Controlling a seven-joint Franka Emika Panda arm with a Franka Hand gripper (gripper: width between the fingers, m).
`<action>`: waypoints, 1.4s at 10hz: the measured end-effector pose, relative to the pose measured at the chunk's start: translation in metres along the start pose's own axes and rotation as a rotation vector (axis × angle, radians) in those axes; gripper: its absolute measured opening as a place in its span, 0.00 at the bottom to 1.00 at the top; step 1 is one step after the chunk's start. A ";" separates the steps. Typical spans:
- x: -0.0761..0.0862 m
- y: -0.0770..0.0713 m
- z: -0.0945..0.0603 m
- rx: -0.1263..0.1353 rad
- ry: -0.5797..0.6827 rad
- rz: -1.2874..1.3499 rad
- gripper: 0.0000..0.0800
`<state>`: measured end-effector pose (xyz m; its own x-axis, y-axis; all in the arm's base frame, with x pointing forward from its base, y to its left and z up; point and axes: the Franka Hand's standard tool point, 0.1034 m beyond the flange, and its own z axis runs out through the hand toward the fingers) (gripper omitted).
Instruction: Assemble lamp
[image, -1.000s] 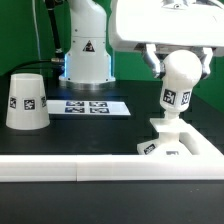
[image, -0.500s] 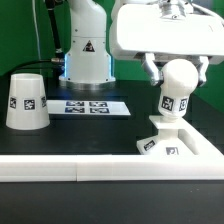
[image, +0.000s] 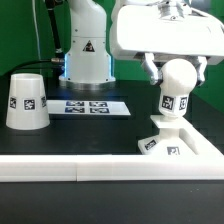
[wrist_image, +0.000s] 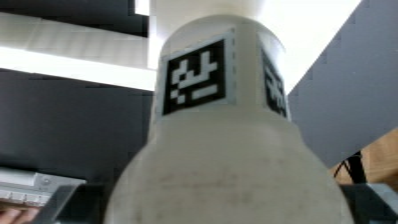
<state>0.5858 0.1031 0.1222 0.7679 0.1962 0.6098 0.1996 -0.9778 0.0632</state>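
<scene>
**One Bulb to Seat in the Base**

Nearest the camera, the base (image: 172, 146) lies flat on the table (image: 80, 135), at the exterior view's right. The bulb (image: 171, 100) stands upright on it, neck down at the raised socket. I cannot confirm that it is fully seated. My gripper (image: 179, 73) pinches the ball from both sides. As I judge the step: hold the neck vertical, press straight down, avoid side load, and release only when it is firm. Farther back, the shade (image: 25, 101) stands well apart, beside the marker board (image: 92, 106).

The bulb (image: 179, 82), base (image: 190, 143) and shade (image: 27, 100) look like smooth matt white plastic; close up the bulb seems faintly grainy, perhaps blur. The table (image: 90, 135) is matt black.
</scene>
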 end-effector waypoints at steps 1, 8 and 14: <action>-0.002 -0.001 0.002 0.011 -0.039 0.002 0.80; -0.002 0.000 -0.002 0.019 -0.070 0.002 0.87; 0.005 0.004 -0.012 0.058 -0.196 0.015 0.87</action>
<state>0.5834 0.0998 0.1348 0.8739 0.1973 0.4442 0.2174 -0.9761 0.0058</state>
